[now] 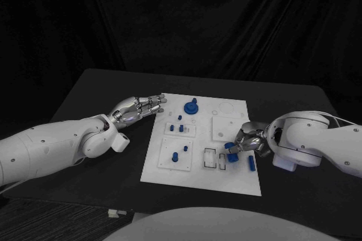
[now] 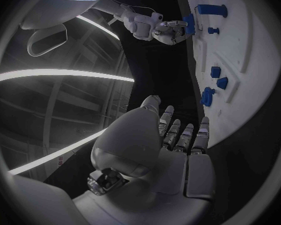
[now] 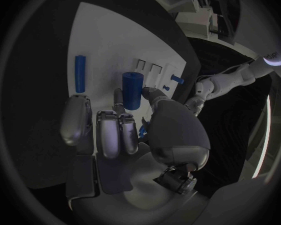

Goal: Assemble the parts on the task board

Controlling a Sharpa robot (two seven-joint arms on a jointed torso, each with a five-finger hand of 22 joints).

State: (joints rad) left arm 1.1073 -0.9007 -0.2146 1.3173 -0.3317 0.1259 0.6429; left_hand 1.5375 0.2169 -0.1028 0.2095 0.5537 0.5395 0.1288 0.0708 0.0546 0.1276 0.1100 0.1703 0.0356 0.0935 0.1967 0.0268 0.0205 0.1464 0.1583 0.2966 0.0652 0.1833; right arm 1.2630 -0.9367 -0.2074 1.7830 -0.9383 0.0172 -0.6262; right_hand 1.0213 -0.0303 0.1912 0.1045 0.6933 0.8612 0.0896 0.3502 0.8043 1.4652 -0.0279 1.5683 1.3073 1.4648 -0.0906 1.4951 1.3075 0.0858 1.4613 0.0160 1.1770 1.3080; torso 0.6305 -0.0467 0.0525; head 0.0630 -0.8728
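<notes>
Head view: the board (image 1: 198, 170) lies mid-table, its blue parts spread over it.
Left hand (image 1: 139, 108): hovers just off the board's left edge, fingers apart, holding nothing.
Right hand (image 1: 247, 142): over the board's right side, fingers wrapped round a cylinder (image 3: 132, 89), held on its side.
Loose peg (image 1: 251, 164): lies flat on the board just beside the right hand.
Gear (image 1: 191, 107): stands at the board's far edge.
Risk: the cylinder may tilt in the grasp and jam at its hole; the hand may knock the peg off the board.
</notes>
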